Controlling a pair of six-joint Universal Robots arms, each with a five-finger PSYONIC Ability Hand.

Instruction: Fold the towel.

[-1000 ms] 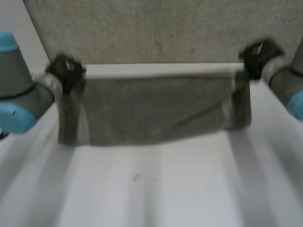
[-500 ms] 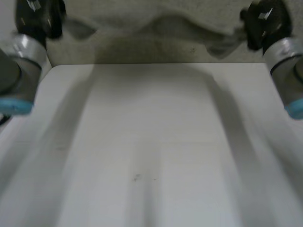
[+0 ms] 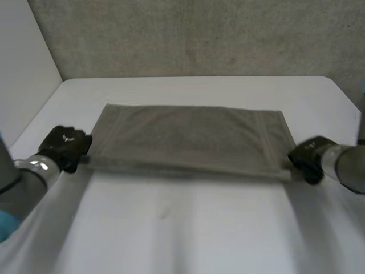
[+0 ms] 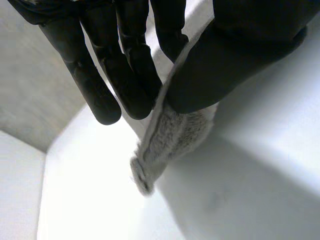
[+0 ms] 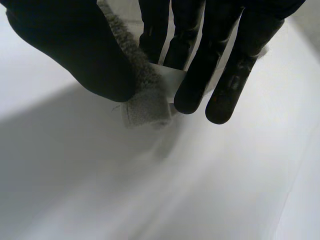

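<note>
Left hand (image 3: 64, 147) and right hand (image 3: 308, 157) each pinch a near corner of the towel (image 3: 188, 137) between thumb and fingers, apparently to lay it flat on the table (image 3: 188, 228) for folding.

A second ago the towel (image 3: 188, 140) hangs between the hands like a curtain over the far part of the table (image 3: 182, 228). Half a second ago it is swung up high, out past the far edge. Now it is being laid out over the tabletop, its long side running across. The left hand (image 3: 64, 147) and the right hand (image 3: 308, 157) have come down and nearer, each now low at a near corner of the cloth.
</note>
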